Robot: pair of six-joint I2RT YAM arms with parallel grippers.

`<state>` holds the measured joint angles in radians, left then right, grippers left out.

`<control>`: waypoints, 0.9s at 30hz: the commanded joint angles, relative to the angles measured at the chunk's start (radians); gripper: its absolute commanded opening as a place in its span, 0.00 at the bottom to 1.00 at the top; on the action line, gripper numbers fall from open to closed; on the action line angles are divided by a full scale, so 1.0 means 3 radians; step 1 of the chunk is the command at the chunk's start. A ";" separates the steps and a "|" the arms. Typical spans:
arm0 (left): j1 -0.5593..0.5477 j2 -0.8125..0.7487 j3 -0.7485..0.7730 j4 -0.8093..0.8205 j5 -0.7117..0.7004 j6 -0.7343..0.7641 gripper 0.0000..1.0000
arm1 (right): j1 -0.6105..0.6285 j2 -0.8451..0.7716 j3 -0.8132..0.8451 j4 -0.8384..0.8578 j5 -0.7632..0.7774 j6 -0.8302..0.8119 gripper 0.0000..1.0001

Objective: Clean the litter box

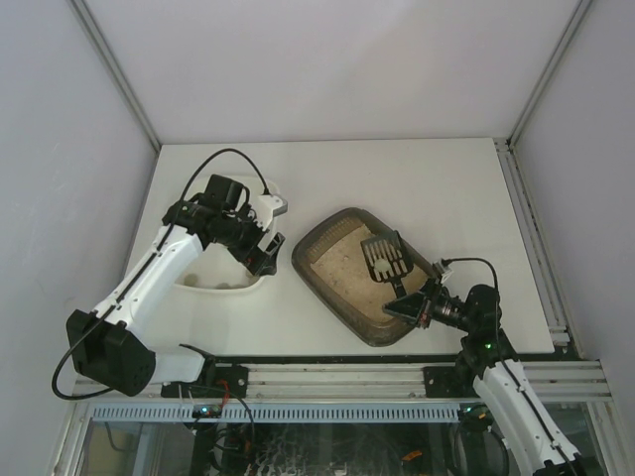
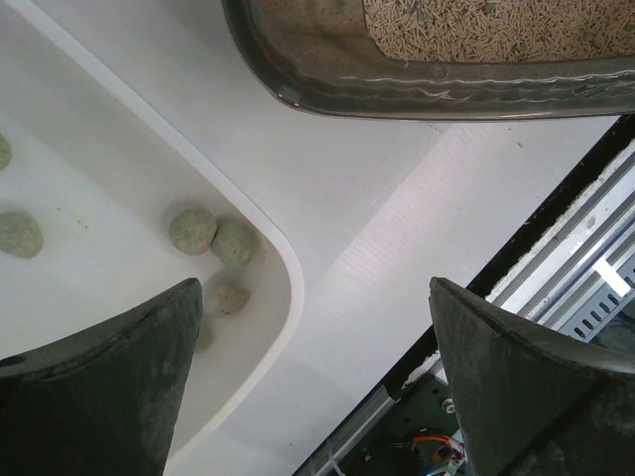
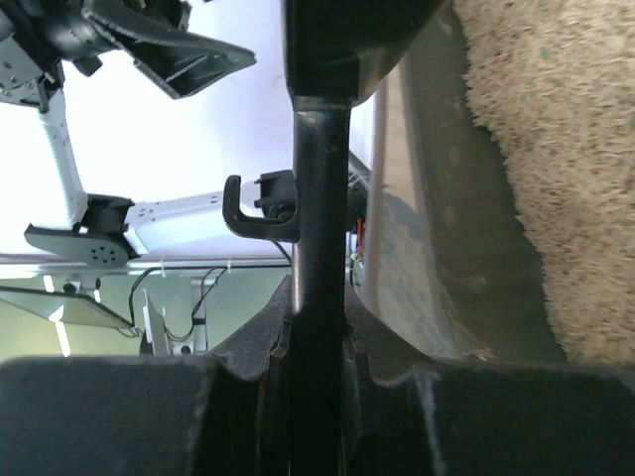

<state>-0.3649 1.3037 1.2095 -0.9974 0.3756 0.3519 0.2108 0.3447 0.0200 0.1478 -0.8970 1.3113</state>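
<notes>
right gripper (image 1: 412,305) clamped on scoop (image 1: 385,260), over litter box (image 1: 332,273); left gripper (image 1: 266,256) spread wide — just beside it

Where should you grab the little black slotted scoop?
Grip the small black slotted plastic scoop by its thin straight handle, from the near right. Its head lies over the sand in the dark brown plastic litter box, while the handle points out toward the right gripper, which is shut on it.
</notes>
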 commanded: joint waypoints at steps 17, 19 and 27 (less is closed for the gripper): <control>0.0011 -0.0043 0.0058 0.0114 -0.0028 -0.0185 1.00 | 0.0082 0.0105 0.0028 0.0098 -0.0104 -0.0167 0.00; 0.0010 -0.0042 0.0075 0.0106 -0.0037 -0.0186 1.00 | 0.0237 0.0138 0.0165 -0.0121 -0.0047 -0.0331 0.00; 0.0012 -0.0035 0.0047 0.0159 -0.0051 -0.0235 1.00 | 0.0374 0.0002 0.0229 -0.0430 0.0278 -0.0512 0.00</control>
<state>-0.3653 1.3037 1.2095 -0.9787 0.3687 0.3042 0.2749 0.3443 0.0463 0.0135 -0.8570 1.2015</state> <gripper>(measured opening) 0.998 0.140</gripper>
